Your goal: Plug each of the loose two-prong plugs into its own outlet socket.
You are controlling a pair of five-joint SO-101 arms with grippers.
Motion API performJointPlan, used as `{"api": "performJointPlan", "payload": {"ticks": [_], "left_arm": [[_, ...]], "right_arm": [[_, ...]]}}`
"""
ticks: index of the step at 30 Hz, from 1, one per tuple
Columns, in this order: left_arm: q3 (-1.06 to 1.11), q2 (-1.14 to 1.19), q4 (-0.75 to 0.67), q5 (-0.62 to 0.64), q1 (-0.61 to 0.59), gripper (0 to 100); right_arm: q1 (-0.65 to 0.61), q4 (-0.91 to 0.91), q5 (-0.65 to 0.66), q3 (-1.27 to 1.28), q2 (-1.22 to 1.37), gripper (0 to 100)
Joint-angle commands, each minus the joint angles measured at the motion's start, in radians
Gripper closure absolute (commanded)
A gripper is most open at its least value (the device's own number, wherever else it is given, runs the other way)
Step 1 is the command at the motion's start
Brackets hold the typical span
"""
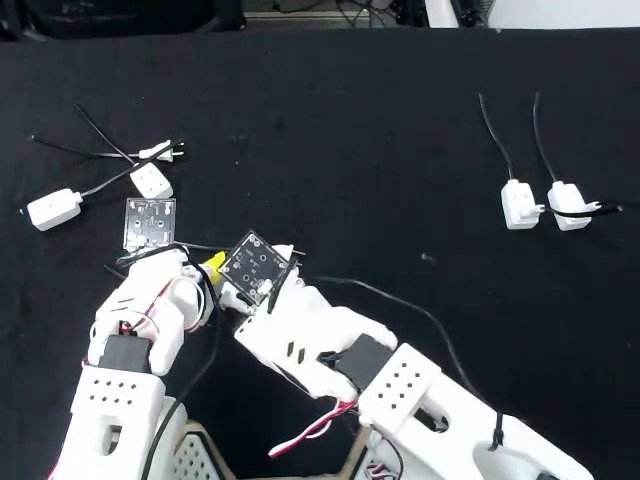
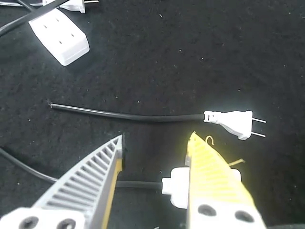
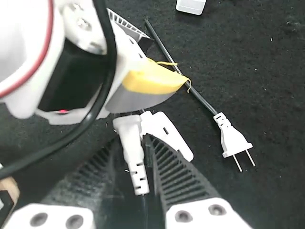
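1. Right gripper (image 3: pixel 133 143): my two black fingers (image 3: pixel 181 186) are pressed in on a white plug, one finger on each side of its body.

2. Left gripper (image 2: pixel 156 138): my grey finger (image 2: pixel 95 181) and yellow finger (image 2: pixel 212 183) stand spread and grip nothing. The lead end of an outlet socket sits in the gap between them, close against the yellow finger, with its black lead crossing towards the grey one.

3. Position: seen from above, my two grippers meet tip to tip near 8 o'clock from the centre of the black table (image 1: pixel 350 120).

4. Loose plug (image 2: pixel 233 123): it lies flat on the table just beyond my fingertips and touches neither gripper. Both prongs are bare. Its black lead runs straight back from it.

5. At 9 to 10 o'clock lie the far-left socket (image 1: pixel 52 208) and the near-left socket (image 1: pixel 152 180). Another plug (image 1: pixel 165 152) lies unplugged just beside the near-left socket, at its 12 o'clock.

6. At 3 o'clock, the first white body (image 1: pixel 520 205) and the second white body (image 1: pixel 570 205) lie side by side. A black lead runs from each towards 12 o'clock. I cannot tell whether a plug is seated in either.
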Motion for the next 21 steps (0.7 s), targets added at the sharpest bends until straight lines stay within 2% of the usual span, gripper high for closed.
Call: {"api": "performJointPlan", "payload": {"ticks": [1,14,21], "left_arm": [[0.001,0.008,0.006,-0.014,0.002,78],[0.015,0.008,0.000,-0.014,0.004,78],[0.015,0.008,0.000,-0.014,0.002,78]], "right_arm": [[0.029,-0.040,-0.012,-0.027,-0.053,98.8],[0.028,0.009,-0.011,0.002,-0.177,98.8],[0.028,0.000,-0.011,0.005,-0.153,98.8]]}}
